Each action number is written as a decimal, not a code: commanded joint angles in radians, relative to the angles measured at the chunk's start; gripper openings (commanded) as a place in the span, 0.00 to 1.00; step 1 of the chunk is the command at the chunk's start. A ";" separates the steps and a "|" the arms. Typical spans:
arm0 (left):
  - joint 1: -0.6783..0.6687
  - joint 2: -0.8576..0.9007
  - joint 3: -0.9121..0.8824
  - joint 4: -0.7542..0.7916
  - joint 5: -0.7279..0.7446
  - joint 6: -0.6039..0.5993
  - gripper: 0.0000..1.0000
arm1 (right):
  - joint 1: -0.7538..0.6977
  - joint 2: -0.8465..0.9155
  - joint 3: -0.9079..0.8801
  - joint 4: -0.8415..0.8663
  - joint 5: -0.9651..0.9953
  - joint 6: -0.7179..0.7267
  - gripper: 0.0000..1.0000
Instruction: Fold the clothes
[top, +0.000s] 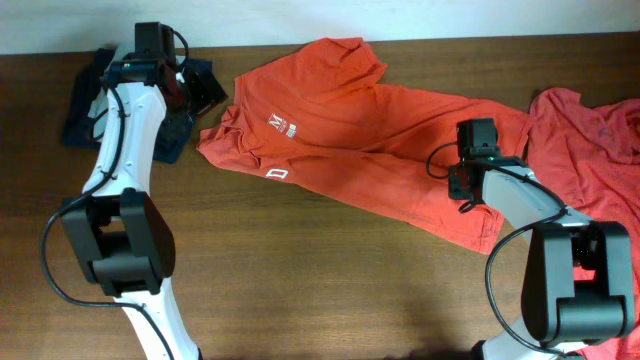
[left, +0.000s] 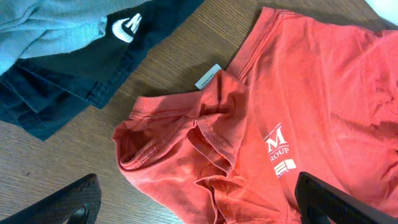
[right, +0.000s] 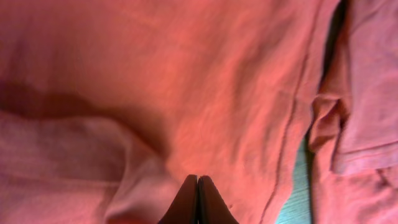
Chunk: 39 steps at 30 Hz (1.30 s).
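Note:
One of the clothes, an orange-red T-shirt (top: 380, 130) with a small white chest logo (top: 281, 126), lies spread and creased diagonally across the wooden table (top: 300, 270). My left gripper (top: 203, 97) hovers open by the shirt's left end. In the left wrist view the left gripper (left: 205, 208) has its fingers wide apart over the bunched sleeve and collar of the shirt (left: 311, 93). My right gripper (top: 475, 150) is low over the shirt's right part. In the right wrist view this gripper (right: 198, 180) is shut against the fabric (right: 217, 93), with no cloth visible between the tips.
A second orange-red shirt (top: 590, 130) lies crumpled at the right edge, beside the first shirt's hem (right: 367, 124). Dark blue and grey garments (top: 85, 105) are piled at the back left, close to the left arm (left: 56, 87). A white label (left: 208, 76) shows at the collar.

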 joint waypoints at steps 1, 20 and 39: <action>-0.003 0.005 -0.006 0.001 0.010 -0.006 0.99 | -0.017 0.002 -0.009 0.006 0.060 0.005 0.05; -0.003 0.005 -0.006 0.001 0.010 -0.006 0.99 | -0.029 -0.003 0.157 -0.351 -0.378 0.035 0.27; -0.003 0.005 -0.006 0.001 0.010 -0.006 0.99 | -0.029 0.003 0.075 -0.223 -0.328 0.035 0.24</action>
